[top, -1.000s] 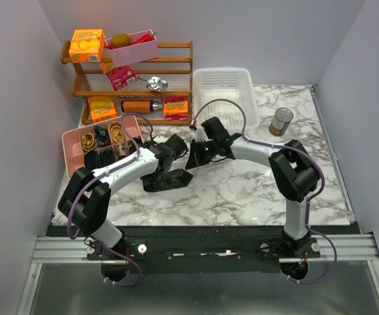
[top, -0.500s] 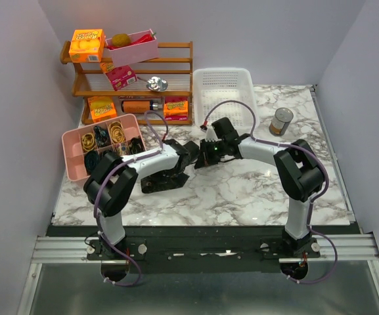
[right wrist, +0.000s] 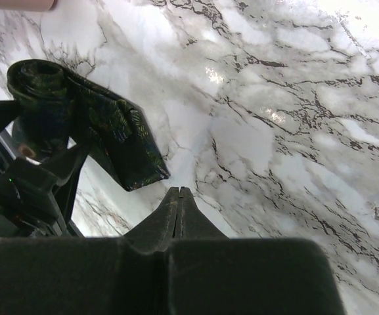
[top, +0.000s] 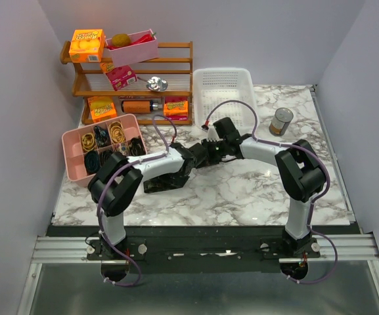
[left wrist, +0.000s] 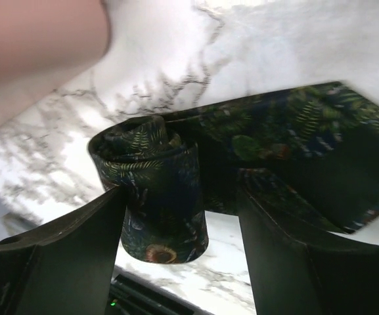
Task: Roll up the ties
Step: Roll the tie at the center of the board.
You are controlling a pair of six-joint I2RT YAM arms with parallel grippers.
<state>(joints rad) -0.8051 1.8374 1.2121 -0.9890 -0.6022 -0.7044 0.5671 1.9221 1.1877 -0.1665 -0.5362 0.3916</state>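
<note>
One dark tie with a green-gold leaf pattern (top: 161,184) lies on the marble left of centre. Its near end is wound into a roll (left wrist: 155,190), and the flat rest of the tie (left wrist: 307,151) trails to the right. My left gripper (left wrist: 181,197) is open around that roll: the roll rests against the left finger (left wrist: 77,249), and marble shows between it and the right finger (left wrist: 294,262). My right gripper (right wrist: 178,191) is shut and empty over bare marble, just right of the tie's loose end (right wrist: 127,154). From above, the left gripper (top: 190,161) and the right gripper (top: 207,156) almost meet.
A pink divided tray (top: 71,164) with rolled-up ties sits at the left. Behind it stands a wooden rack (top: 176,82) with boxes. A white basket (top: 225,92) is at the back centre, and a can (top: 281,121) stands to its right.
My left arm has swung rightward, bringing its gripper along the tie toward the right gripper. The right gripper has backed off slightly to the right and stays shut.
</note>
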